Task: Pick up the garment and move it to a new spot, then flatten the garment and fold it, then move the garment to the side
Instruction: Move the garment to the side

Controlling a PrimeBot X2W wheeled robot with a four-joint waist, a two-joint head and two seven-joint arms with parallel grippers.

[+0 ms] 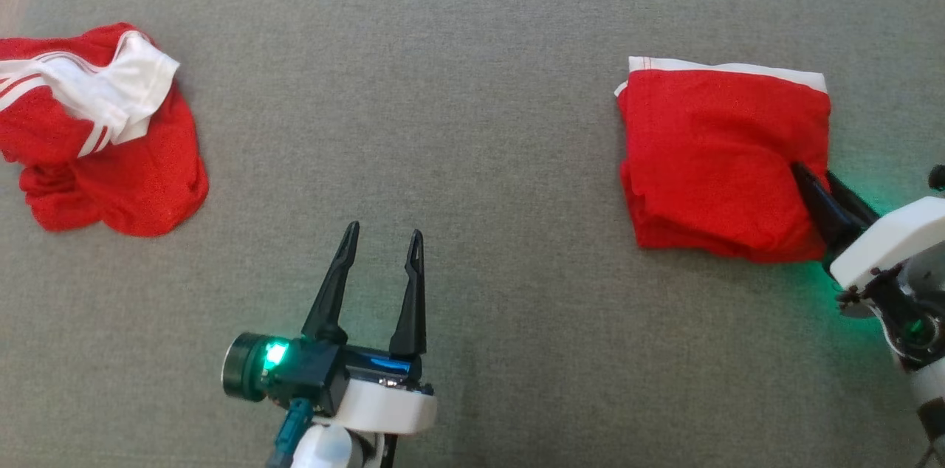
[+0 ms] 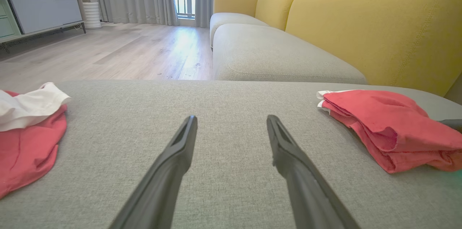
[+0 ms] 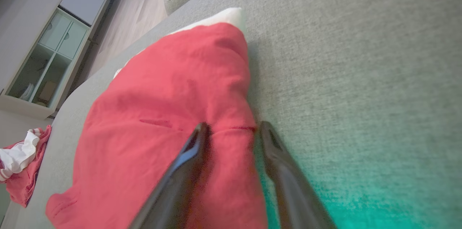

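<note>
Right claw, parted, straddles one edge of the folded red, white-trimmed garment; left claw gapes.

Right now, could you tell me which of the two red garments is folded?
The garment on the robot's right, at the right gripper: a squared stack. The left garment is a crumpled heap.

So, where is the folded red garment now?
Head view: the folded garment lies at the right of the grey cushion, the right gripper at its near corner.

The red garment lies folded in a rectangle, white band along one edge.
</note>
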